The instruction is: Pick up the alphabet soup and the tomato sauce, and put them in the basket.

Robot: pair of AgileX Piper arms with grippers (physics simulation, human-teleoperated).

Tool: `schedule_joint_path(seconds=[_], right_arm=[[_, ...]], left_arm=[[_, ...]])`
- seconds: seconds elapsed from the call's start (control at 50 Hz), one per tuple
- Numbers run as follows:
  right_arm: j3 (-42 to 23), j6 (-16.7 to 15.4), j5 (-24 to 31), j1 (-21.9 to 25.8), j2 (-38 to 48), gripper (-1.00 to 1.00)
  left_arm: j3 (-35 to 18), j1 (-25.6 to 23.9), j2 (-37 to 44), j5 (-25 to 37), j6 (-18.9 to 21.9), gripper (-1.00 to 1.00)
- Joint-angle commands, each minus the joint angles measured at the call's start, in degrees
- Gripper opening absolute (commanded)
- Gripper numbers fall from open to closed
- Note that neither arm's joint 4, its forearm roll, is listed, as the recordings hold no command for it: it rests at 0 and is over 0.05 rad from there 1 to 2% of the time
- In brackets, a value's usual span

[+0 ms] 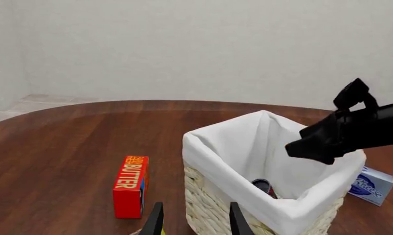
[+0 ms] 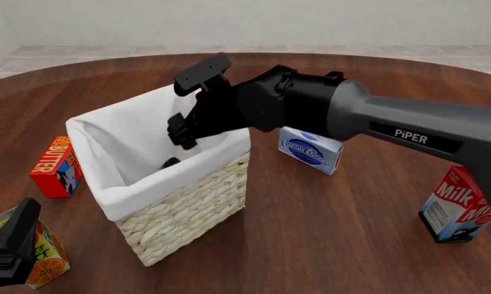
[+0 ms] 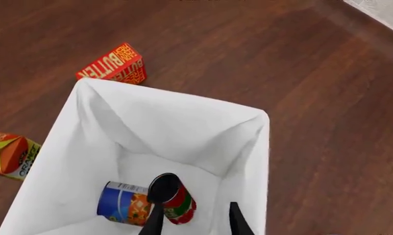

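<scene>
The basket [image 2: 188,208] stands left of the table's middle, white liner folded over its rim. Inside it, in the right wrist view, the alphabet soup [image 3: 121,203] lies on its side on the liner [image 3: 183,127], and the tomato sauce [image 3: 178,201] rests against it, dark top up. That dark top [image 1: 262,186] also shows from the left wrist. My right gripper [image 3: 195,223] hangs open over the basket's mouth [image 2: 180,136], holding nothing. My left gripper [image 1: 196,223] is open too, low at the near left corner [image 2: 17,229], beside the basket wall [image 1: 209,205].
A red butter box [image 2: 54,166] lies left of the basket and an orange juice carton [image 2: 41,257] stands by the left gripper. A cream cheese box [image 2: 311,150] sits right of the basket. A milk carton [image 2: 458,205] stands at the far right.
</scene>
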Motion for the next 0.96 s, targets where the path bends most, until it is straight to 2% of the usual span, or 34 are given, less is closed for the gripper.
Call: schedule_joint_path(seconds=[0.02, 0.96], right_arm=[[-0.23, 0.67, 0.01, -0.49, -0.37, 1.00], [3.64, 0.46, 1.74, 0.80, -12.50, 1.00]], left_arm=[[0.01, 0.02, 0.00, -0.01, 0.04, 1.00], [0.02, -0.08, 0.01, 0.14, 0.67, 1.00]])
